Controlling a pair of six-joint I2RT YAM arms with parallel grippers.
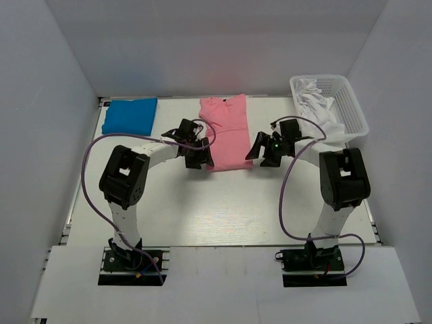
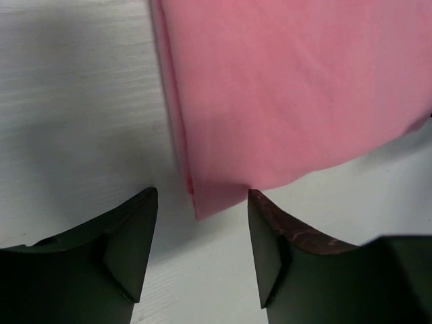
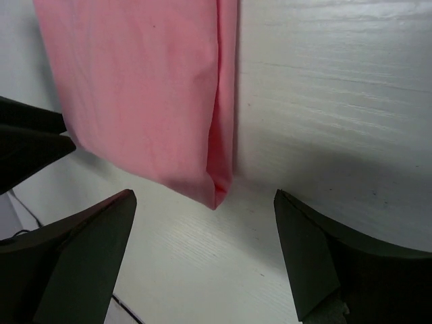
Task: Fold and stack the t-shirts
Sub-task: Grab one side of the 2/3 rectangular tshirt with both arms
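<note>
Where both arms meet salmon-pink t-shirt (image 1: 226,131) — smooth matte cloth, folded to long rectangle — its near corners sit between spread fingertips: left gripper (image 2: 201,194) open, right gripper (image 3: 202,197) wide open, neither clamping. Blue t-shirt (image 1: 129,115), flat folded rectangle, well left of left gripper. Pink shirt's far end cut off in wrist views

Brightly and evenly lit from overhead in the top view. Softly shadowed under the arms (image 1: 162,152) on the white table (image 1: 223,216). Slightly washed out along the pale walls (image 1: 40,101). In both wrist views, sharp on the pink shirt (image 2: 297,88) and the table's grain, blurred on the near black fingers (image 2: 128,236), shaded grey beside the shirt's folded edge.
</note>
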